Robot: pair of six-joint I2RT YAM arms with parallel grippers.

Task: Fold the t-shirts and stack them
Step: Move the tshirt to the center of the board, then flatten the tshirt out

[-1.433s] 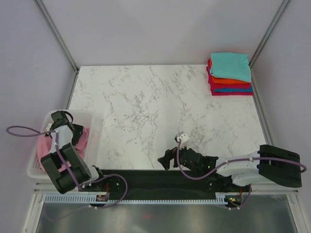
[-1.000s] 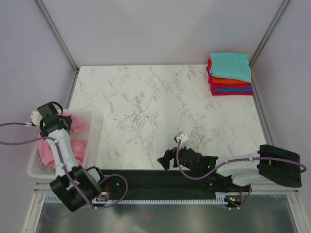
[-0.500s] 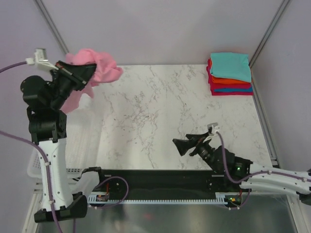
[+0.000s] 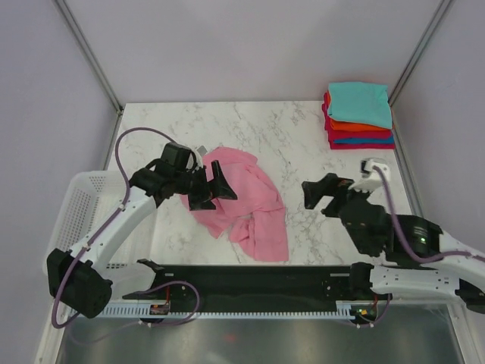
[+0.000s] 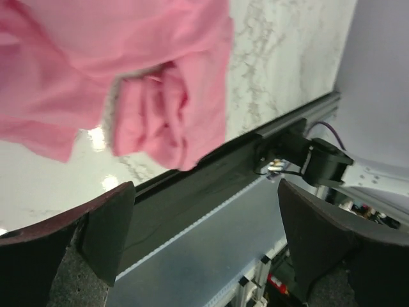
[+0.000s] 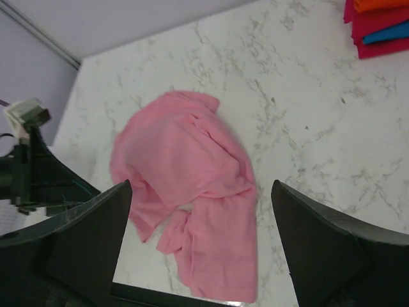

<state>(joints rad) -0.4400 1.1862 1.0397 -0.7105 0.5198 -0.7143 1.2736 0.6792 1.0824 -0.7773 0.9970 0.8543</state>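
**Pink t-shirt lies crumpled on the tabletop, both tools wide open**

The pink t-shirt [image 4: 246, 201] lies unfolded and bunched on the marble tabletop [image 4: 303, 144], in the near half and a little left of the middle. Its cloth is wrinkled, and one part runs toward the near edge.

The left tool [image 4: 214, 195] is at the left border of this shirt, well above the cloth. In the left wrist view its two fingers [image 5: 108, 224] stand far apart and nothing is between them; the pink cloth is beyond the fingertips, not gripped. The arm reaches in from the side of the white mesh basket [image 4: 76, 220], which stands at the left edge of the tabletop.

The right tool [image 4: 322, 193] is raised to the right of the pink shirt and well apart from it. Its jaws are also fully spread and hold nothing. Its wrist camera looks down on the whole shirt.

The stack of folded t-shirts [image 4: 362, 125] is at the far right corner of the tabletop, well apart from both tools. The teal shirt [image 4: 360, 102] is on top, with orange, blue and red layers visible under it.
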